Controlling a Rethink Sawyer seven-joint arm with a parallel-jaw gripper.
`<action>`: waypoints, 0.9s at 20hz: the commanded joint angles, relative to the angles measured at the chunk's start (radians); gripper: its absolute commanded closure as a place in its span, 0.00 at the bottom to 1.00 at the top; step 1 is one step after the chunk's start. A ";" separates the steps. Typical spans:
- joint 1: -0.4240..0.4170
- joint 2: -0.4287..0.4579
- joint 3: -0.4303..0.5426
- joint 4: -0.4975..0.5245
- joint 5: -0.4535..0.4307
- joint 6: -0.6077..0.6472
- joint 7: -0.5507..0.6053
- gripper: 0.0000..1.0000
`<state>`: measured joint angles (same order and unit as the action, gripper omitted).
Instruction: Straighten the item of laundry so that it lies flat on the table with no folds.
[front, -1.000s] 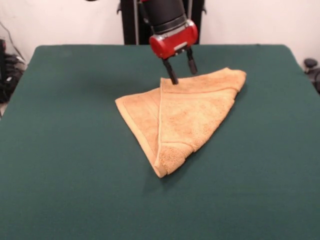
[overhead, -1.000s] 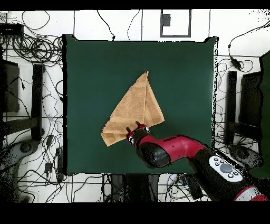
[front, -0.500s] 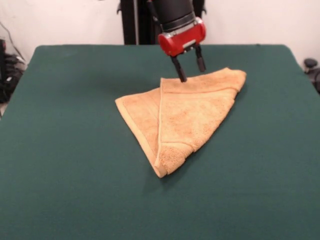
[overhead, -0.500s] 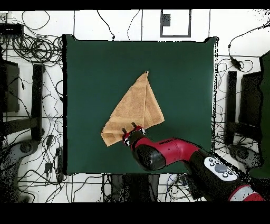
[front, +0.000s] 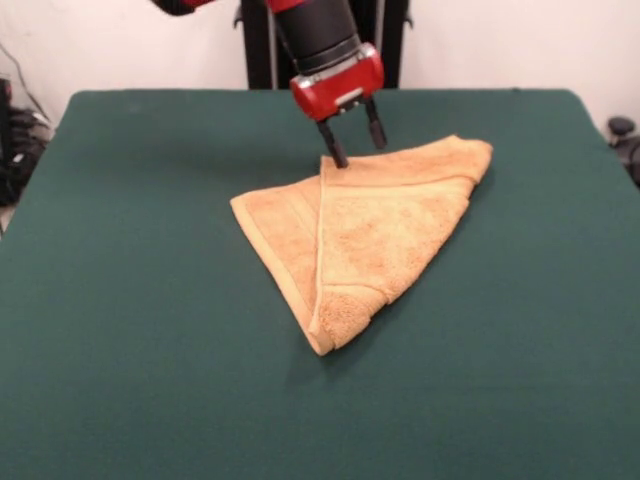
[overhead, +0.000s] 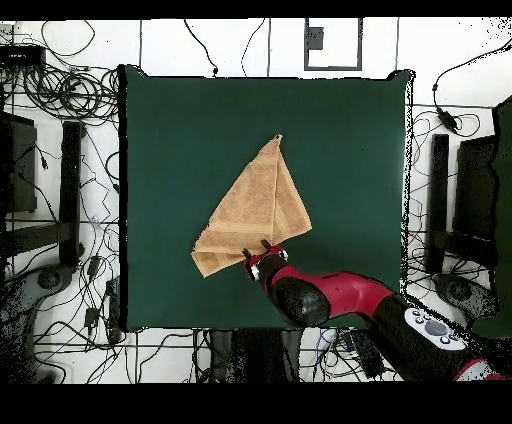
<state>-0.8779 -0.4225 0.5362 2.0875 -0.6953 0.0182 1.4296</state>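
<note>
Since half a second ago the gripper (front: 351, 132) has swung sideways along the towel's (front: 365, 235) far hem and dropped slightly; the towel itself has not shifted. The jaws stand apart, holding nothing, one fingertip (front: 337, 158) right at the folded layer's far corner (whether it touches the cloth cannot be told). The towel lies folded into a rough triangle near the middle of the green bench (front: 140, 300), a little toward its far edge. Its long axis runs diagonally, narrow point toward the near edge, wide end toward the far corner.
</note>
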 joint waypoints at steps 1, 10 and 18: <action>-0.031 0.074 0.125 -0.125 -0.006 0.194 -0.056 0.00; -0.049 0.090 0.133 -0.162 -0.048 0.202 -0.066 0.00; -0.027 0.006 0.112 -0.185 -0.063 0.222 -0.063 0.00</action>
<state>-0.9597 -0.3662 0.5618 2.0596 -0.7257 0.1301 1.4296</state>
